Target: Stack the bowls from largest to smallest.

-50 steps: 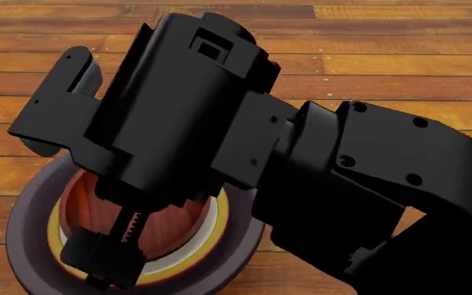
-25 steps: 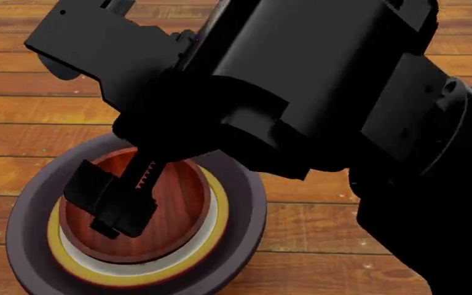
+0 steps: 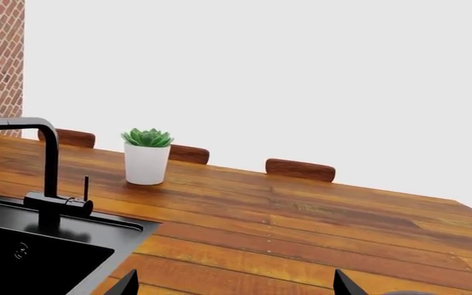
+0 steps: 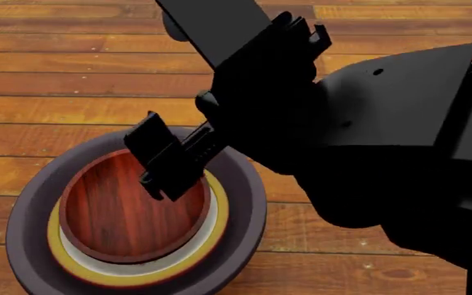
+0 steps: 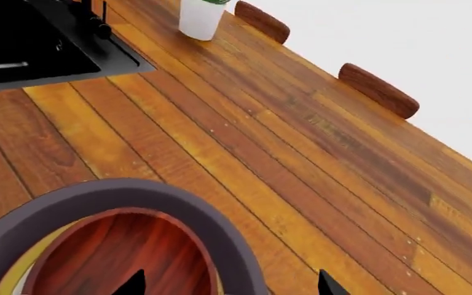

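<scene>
The right arm is matte black throughout, built of bulky, rounded housings with flat angular panels. A small round screw head sits near the top of its big shell. Its gripper carries a toothed rack bar and a blocky, rectangular finger.

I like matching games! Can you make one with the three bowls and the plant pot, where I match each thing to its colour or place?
Things:
1. biggest bowl
2. middle bowl
3. smallest bowl
4. plant pot

Matches:
A. red-brown wood grain, on top
B. white, beside the sink
C. dark purplish-grey, at the bottom
D. white with a yellow rim, in between

Pairs: 1-C, 2-D, 3-A, 4-B
</scene>
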Tool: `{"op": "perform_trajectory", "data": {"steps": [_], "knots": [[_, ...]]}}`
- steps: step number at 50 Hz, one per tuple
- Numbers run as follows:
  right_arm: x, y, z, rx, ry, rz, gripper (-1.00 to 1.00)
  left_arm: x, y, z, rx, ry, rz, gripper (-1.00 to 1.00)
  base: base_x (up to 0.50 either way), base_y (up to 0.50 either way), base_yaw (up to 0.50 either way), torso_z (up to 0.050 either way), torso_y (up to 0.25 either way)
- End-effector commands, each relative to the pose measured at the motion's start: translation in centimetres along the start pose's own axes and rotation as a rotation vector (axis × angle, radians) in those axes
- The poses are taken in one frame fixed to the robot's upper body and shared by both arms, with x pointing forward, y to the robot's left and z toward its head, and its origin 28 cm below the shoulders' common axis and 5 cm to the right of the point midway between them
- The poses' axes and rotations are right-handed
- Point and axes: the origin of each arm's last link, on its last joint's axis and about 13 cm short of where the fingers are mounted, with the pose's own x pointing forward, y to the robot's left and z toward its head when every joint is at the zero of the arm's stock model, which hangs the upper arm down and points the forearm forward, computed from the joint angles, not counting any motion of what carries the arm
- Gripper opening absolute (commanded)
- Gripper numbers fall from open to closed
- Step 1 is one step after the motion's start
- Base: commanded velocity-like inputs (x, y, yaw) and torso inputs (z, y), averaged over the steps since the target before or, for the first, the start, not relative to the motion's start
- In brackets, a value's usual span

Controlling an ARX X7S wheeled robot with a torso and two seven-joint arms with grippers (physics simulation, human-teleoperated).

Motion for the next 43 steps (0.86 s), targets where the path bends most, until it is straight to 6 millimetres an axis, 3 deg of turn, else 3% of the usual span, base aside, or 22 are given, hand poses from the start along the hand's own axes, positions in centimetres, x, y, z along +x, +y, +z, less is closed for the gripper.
{"op": "perform_trajectory", "data": {"steps": [1, 10, 19, 24, 30, 38, 43], "knots": [[-1.7, -0.9, -1.9, 0.157, -0.125, -0.128, 1.00, -0.1, 0.2, 0.0, 0.006, -0.003, -0.002, 1.00, 0.00, 0.00, 0.00, 0.000, 0.000], [-3.8, -2.1, -3.9, 0.284, -0.194, -0.274, 1.00, -0.1, 0.1, 0.2, -0.003, -0.006, 0.017, 1.00, 0.00, 0.00, 0.00, 0.000, 0.000], [-7.3, -1.6, -5.6, 0.347, -0.309, -0.476, 1.00, 0.0, 0.1, 0.4, -0.005, -0.026, 0.035, 1.00, 0.00, 0.00, 0.00, 0.000, 0.000], [-8.1, -1.3, -7.1, 0.374, -0.302, -0.519, 1.00, 0.0, 0.1, 0.4, -0.009, -0.027, 0.042, 1.00, 0.00, 0.00, 0.00, 0.000, 0.000], [-8.9, -0.7, -8.5, 0.400, -0.308, -0.563, 1.00, 0.0, 0.0, 0.3, -0.004, -0.020, 0.034, 1.00, 0.00, 0.00, 0.00, 0.000, 0.000], [-10.7, 1.6, -12.1, 0.417, -0.305, -0.691, 1.00, 0.0, -0.4, 0.0, 0.000, -0.011, 0.016, 1.00, 0.00, 0.00, 0.00, 0.000, 0.000], [-10.6, 2.1, -13.9, 0.442, -0.285, -0.713, 1.00, -0.1, -0.5, 0.0, 0.005, -0.009, 0.007, 1.00, 0.00, 0.00, 0.00, 0.000, 0.000]]}}
